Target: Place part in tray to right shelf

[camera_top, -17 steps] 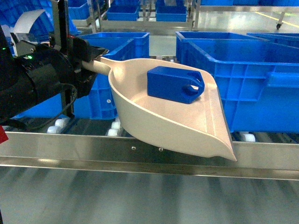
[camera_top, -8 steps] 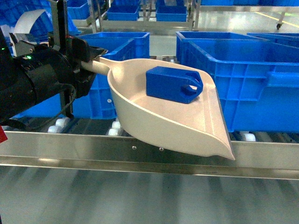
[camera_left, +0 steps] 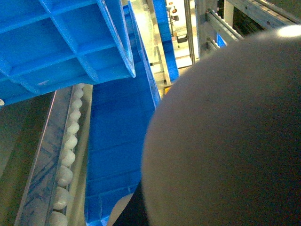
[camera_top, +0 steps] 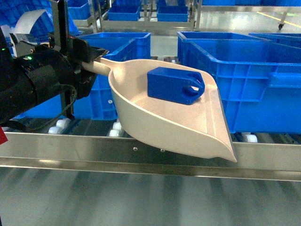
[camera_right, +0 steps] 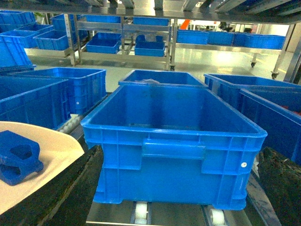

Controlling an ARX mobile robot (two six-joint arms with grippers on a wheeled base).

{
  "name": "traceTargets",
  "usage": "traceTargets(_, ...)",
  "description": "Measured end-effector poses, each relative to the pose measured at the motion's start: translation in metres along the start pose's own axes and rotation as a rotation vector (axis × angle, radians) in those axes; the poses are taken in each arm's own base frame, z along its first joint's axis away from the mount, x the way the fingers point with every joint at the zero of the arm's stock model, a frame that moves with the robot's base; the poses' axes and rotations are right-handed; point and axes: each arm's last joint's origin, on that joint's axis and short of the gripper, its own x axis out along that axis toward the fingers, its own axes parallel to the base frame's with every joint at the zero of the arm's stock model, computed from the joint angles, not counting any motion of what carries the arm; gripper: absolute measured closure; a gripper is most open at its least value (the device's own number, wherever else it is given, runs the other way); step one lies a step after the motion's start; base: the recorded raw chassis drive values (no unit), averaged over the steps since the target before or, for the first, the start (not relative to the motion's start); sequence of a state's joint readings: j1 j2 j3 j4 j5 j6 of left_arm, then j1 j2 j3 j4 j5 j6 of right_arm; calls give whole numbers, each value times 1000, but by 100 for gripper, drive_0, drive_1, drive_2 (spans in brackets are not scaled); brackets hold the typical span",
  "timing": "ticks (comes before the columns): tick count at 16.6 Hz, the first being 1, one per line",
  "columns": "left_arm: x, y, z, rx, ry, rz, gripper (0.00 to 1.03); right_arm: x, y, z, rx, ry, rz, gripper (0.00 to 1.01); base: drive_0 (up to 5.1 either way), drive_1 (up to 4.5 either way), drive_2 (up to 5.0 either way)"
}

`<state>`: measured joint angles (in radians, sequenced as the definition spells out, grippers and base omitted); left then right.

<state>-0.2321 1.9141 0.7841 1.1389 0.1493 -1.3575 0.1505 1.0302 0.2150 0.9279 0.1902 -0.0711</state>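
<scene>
A stainless-steel shelf rail (camera_top: 141, 155) ran across the near foreground of the head view, with white rollers (camera_top: 61, 125) just behind it. Above the rail a pale beige tray (camera_top: 160, 120), shaped like a dustpan, hung tilted, its flat lip dipping toward the lower right and overlapping the rail. Inside the tray, near its upper right wall, lay the small blue part (camera_top: 175, 84), its rounded end with the hole pointing right. The tray's handle (camera_top: 96, 66) ran up and left into the black left gripper (camera_top: 87, 59), which was clamped on it; the arm's dark body filled the left edge of the view.

Behind the tray stood large blue crates (camera_top: 254, 84) on the roller tracks, one to the right and one behind the handle.

The right wrist view looked at an open blue crate (camera_right: 171, 141) head on, with the tray's edge and the part (camera_right: 16, 155) at lower left. Dark shapes at both lower corners seemed to be the right gripper's fingers (camera_right: 75, 193), set wide apart and holding nothing.

The left wrist view was mostly blocked by a blurred grey mass, with blue crate walls and a row of rollers (camera_left: 66, 165) beyond. More crates and racks filled the background.
</scene>
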Motion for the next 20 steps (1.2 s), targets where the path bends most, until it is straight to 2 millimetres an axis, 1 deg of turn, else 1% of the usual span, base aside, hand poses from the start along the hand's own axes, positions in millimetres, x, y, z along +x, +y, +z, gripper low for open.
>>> traceTargets(17,0,0,0,0,0,0,90,0,0,0,0,0,0,3,0,0,0)
traceTargets(18,0,1,0,2,-13,11,90,0,0,0,0,0,0,3,0,0,0)
traceTargets(19,1,2,-5,27,-152,82,90,0,0,0,0,0,0,3,0,0,0)
traceTargets(20,1,2,-6,51,-253,110,90,0,0,0,0,0,0,3,0,0,0)
